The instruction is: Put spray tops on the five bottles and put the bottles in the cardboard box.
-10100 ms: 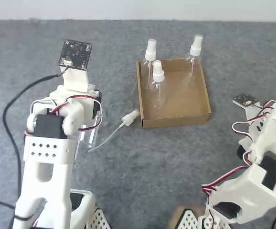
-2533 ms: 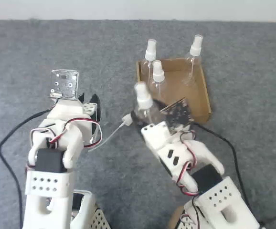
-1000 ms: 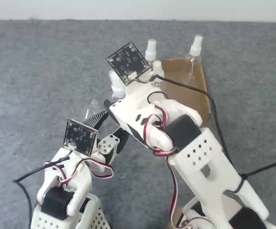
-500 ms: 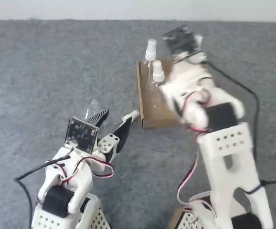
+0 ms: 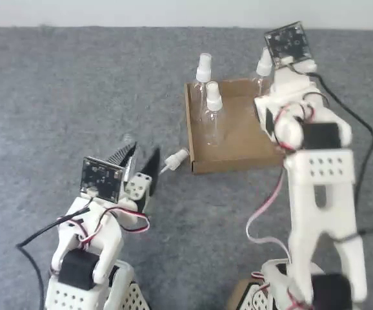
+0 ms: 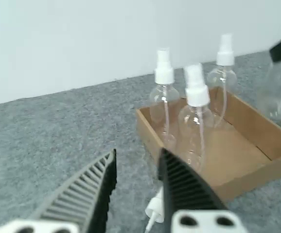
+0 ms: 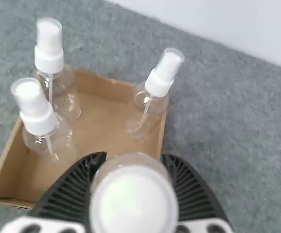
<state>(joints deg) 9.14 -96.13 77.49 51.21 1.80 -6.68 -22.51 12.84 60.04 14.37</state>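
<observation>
While the grey, carpet-textured counter (image 5: 57, 84) spreads under everything, the two white arms take up a large part of it. The right arm (image 5: 315, 168) runs from the near edge up along the right wall of the shallow brown cardboard box (image 5: 238, 161), with its wrist above the box's far-right corner. The left arm (image 5: 90, 258) sits well to the near left of the box and points toward it.

The box lies flat with its open side up. The right gripper (image 7: 133, 161) hangs over the box's right half. Its black ribbed jaws are closed around the held bottle (image 7: 133, 199), a clear plastic bottle with a white spray top. I cannot tell whether that bottle's base touches the box floor. The left gripper (image 5: 142, 150) is near the box's near-left corner but apart from it. Its jaws are parted with nothing between them.

Three more clear plastic bottles with white spray tops stand upright inside the box. The far-left bottle (image 5: 204, 71) is at the far-left corner. The front bottle (image 5: 212, 110) is just nearer, along the left wall. The far-right bottle (image 7: 155, 92) is at the far-right corner.

A faint clear shape (image 5: 127, 138) stands on the counter left of the box, just beyond one jaw of the left gripper. It may be an uncapped bottle.

The loose white spray top (image 5: 177, 158), with its thin tube, lies on the counter just beside the box's near-left corner, between the box and the left gripper.
</observation>
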